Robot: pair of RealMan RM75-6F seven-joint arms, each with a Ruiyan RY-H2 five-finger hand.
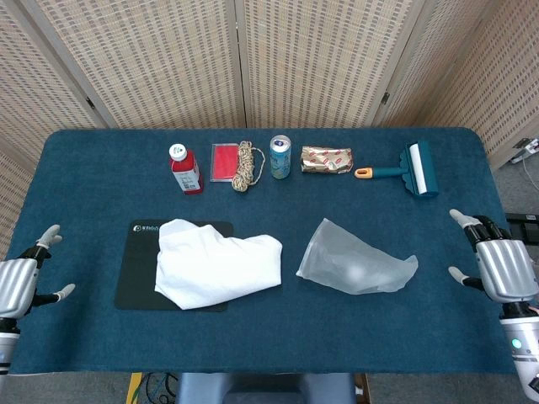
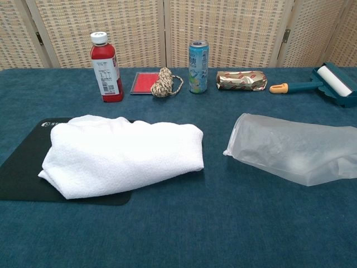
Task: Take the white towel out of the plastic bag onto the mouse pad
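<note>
The white towel (image 1: 217, 268) (image 2: 124, 154) lies crumpled on the black mouse pad (image 1: 134, 278) (image 2: 22, 173), its right part spilling past the pad onto the blue cloth. The clear plastic bag (image 1: 354, 268) (image 2: 293, 148) lies flat to the right, mouth facing the towel. My left hand (image 1: 18, 284) hovers at the table's left edge, fingers apart, holding nothing. At the right edge my right hand (image 1: 502, 268) is likewise spread and holds nothing. Neither hand shows in the chest view.
Along the back stand a red bottle (image 1: 185, 169), a red flat case (image 1: 224, 162), a coil of rope (image 1: 245, 165), a blue can (image 1: 280, 156), a foil-wrapped packet (image 1: 327, 159) and a teal lint roller (image 1: 412, 170). Wicker screens stand behind the table.
</note>
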